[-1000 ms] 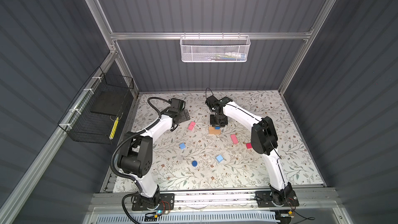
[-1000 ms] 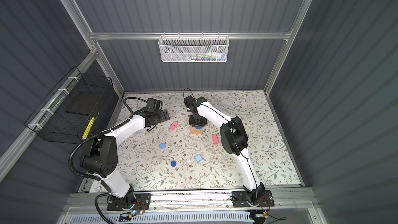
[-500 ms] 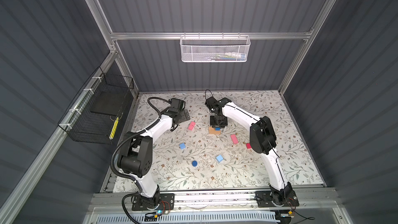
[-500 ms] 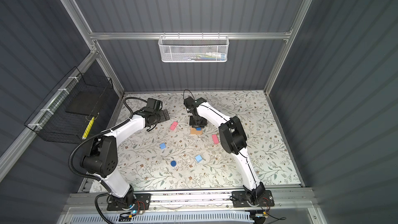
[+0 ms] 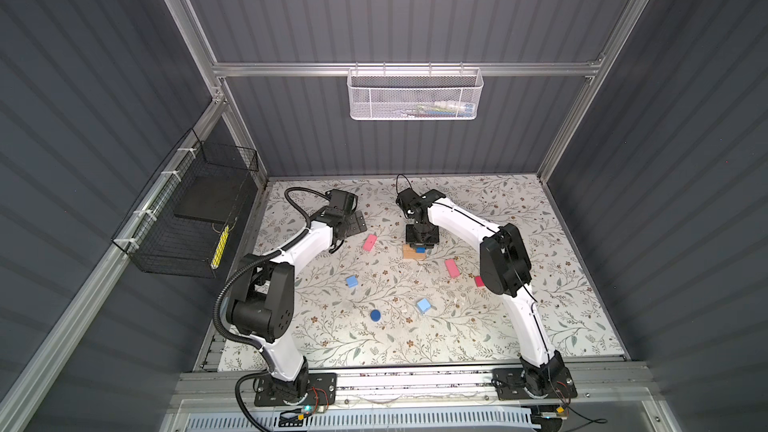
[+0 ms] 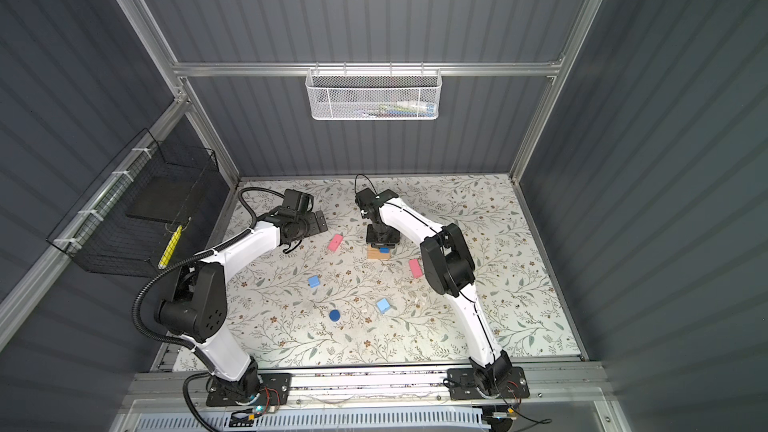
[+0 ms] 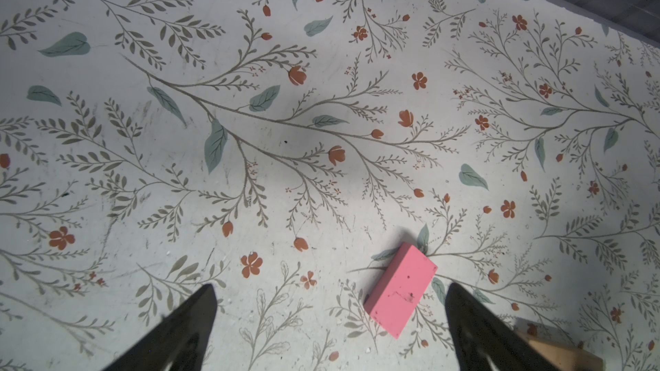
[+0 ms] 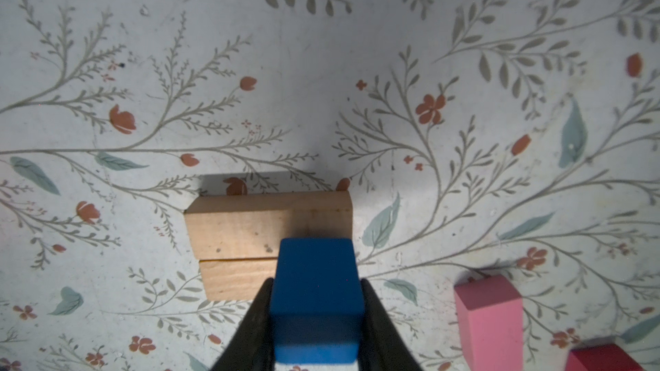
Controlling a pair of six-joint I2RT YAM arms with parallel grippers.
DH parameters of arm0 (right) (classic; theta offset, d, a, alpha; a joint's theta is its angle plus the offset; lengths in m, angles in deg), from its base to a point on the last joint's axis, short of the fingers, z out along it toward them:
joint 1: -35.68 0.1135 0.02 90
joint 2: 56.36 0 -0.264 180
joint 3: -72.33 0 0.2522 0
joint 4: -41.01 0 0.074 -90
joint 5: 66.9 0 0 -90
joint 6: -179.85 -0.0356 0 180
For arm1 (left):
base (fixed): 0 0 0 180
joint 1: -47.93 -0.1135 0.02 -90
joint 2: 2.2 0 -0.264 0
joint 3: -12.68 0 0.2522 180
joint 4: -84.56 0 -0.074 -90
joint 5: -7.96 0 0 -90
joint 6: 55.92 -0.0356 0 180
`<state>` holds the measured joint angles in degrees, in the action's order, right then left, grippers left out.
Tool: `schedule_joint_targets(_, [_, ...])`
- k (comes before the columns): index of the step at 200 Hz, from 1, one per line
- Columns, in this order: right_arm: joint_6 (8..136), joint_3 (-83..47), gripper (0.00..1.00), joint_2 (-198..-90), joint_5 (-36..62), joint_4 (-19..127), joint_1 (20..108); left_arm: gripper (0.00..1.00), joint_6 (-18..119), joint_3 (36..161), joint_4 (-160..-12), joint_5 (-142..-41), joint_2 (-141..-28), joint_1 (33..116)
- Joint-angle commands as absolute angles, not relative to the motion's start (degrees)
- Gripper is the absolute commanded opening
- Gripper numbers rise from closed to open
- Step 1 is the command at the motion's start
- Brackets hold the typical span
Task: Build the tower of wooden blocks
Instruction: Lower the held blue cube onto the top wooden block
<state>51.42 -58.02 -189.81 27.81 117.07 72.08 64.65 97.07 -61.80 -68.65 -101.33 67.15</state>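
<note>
The right gripper [image 8: 316, 301] is clamping a blue cube [image 8: 316, 280] over the two tan oblongs [image 8: 235, 237]. Only the right wrist view is showing these lying side by side, touching. The left gripper [image 7: 330, 290] is hanging with its jaws wide apart and empty, above a pink oblong [image 7: 401, 294]. Both top views are showing what the wrist views miss: two light blue cubes [image 5: 352, 281] and a dark blue disc [image 5: 375, 315] lying loose, well apart.
</note>
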Motion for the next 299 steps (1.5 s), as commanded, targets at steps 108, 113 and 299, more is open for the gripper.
schedule_joint_targets(108, [50.87,-59.11,0.07,-191.00,27.40,117.25,71.73,1.00,64.49,96.07,-61.11,-68.88,-99.60,66.56])
schedule_joint_targets(113, [50.90,-59.16,0.07,-191.03,27.32,117.26,71.72,1.00,64.51,96.00,-61.11,-68.86,-99.56,66.55])
schedule_joint_targets(299, [50.70,-59.03,0.26,-191.71,26.82,117.32,71.71,1.00,64.67,95.70,-61.27,-68.98,-99.49,66.30])
